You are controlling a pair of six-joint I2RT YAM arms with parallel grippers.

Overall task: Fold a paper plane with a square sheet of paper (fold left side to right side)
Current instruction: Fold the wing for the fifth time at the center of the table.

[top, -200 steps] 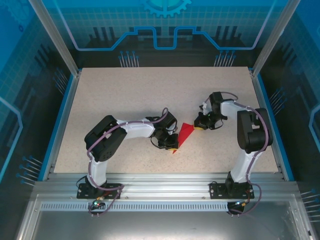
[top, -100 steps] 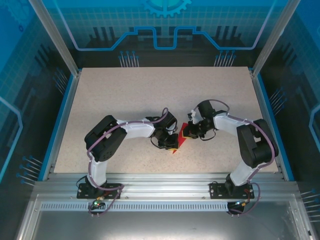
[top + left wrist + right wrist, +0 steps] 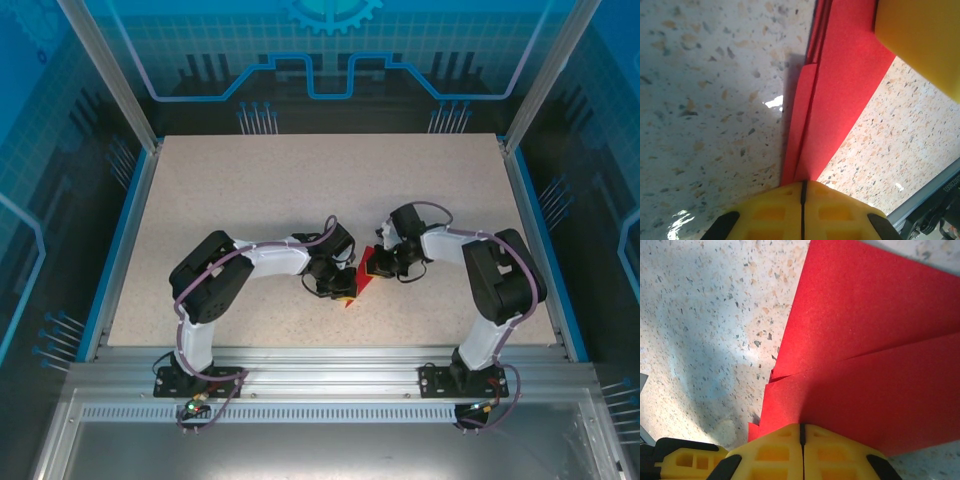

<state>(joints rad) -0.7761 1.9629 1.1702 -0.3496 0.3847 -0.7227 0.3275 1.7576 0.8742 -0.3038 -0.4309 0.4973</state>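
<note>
Red paper (image 3: 361,283) lies flat on the bench (image 3: 250,190), ctr-front, btw the two arms. It is thin, matte and fine-grained, folded to a narrow pointed shape w/ stacked flaps. In the left wrist view straight creases run lengthwise and a slim strip overlaps the left edge, casting a thin shadow. In the right wrist view two broad layers meet at a slanted edge, w/ small ragged corners at the fold. Bench top is pale speckled stone-look, slightly glossy w/ a few glints. Left hand (image 3: 803,192) has its ribbed yellow pads pressed together, only a hairline seam btw them, tips down on the paper's narrow end. Right hand (image 3: 801,437) is likewise pressed together, tips resting on the wider layers; nothing shows btw the pads of either. Vs 1 sec ago, the right hand has come in from the paper's far right corner to sit over it, close to the left hand, so much less red shows from above. Left arm hasn't shifted.
</note>
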